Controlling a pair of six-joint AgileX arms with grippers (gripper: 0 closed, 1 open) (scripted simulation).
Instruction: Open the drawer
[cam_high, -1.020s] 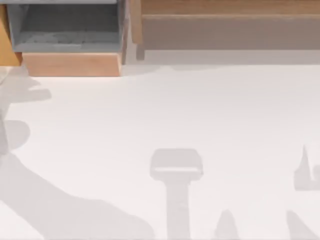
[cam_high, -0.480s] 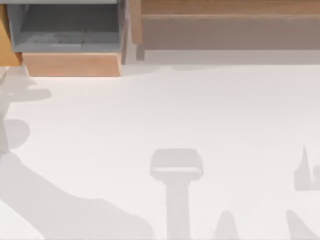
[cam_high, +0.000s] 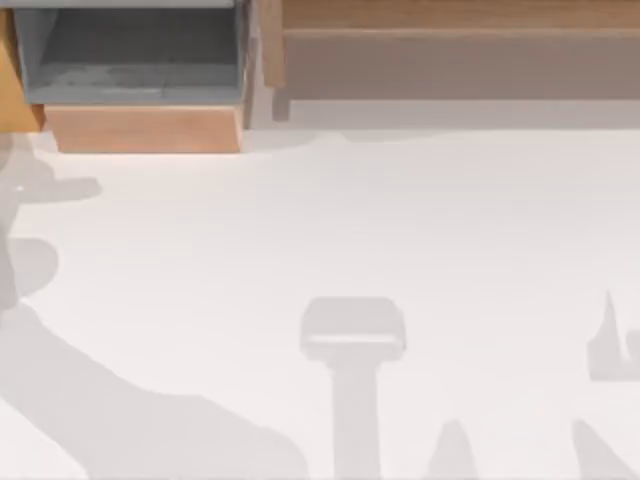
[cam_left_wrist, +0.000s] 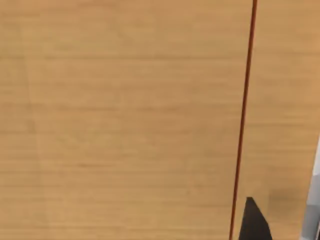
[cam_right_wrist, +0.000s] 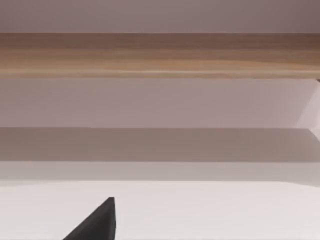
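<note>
An open compartment stands at the desk's (cam_high: 400, 230) far left, grey inside showing. Whether either gripper is clenched or released, I cannot tell.

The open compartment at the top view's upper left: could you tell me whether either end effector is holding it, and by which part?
Neither is holding it. The compartment stands open, grey inside showing above its wooden base, with nothing gripping it in the top view.
</note>
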